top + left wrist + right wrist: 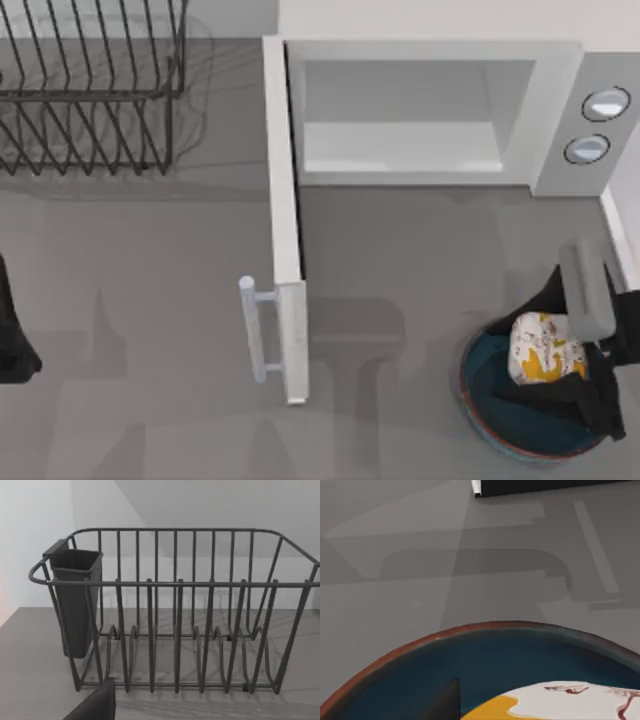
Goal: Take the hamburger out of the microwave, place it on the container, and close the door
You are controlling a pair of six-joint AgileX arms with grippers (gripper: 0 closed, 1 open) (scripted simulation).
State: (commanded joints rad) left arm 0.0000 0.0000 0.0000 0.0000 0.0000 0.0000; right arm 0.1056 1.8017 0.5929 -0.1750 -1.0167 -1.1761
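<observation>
The hamburger (545, 348), a white lump with orange-yellow patches, is over the blue container (478, 400) at the table's right front. My right gripper (548, 350) is shut on it, with black fingers on either side. In the right wrist view the hamburger (570, 700) sits low over the container's glossy blue inside and reddish-brown rim (470, 630). I cannot tell whether it rests on the bowl. The microwave (560, 80) stands at the back with its cavity bare. The door (285, 220) is swung fully open toward the front, bar handle (255, 330) on its left. My left gripper (12, 335) is parked at the left edge.
A black wire dish rack (90, 90) stands at the back left, right in front of the left wrist camera, with a dark cutlery cup (75, 600) on one end. Bare grey table lies between the open door and the container. A white wall edge (620, 235) runs behind the container.
</observation>
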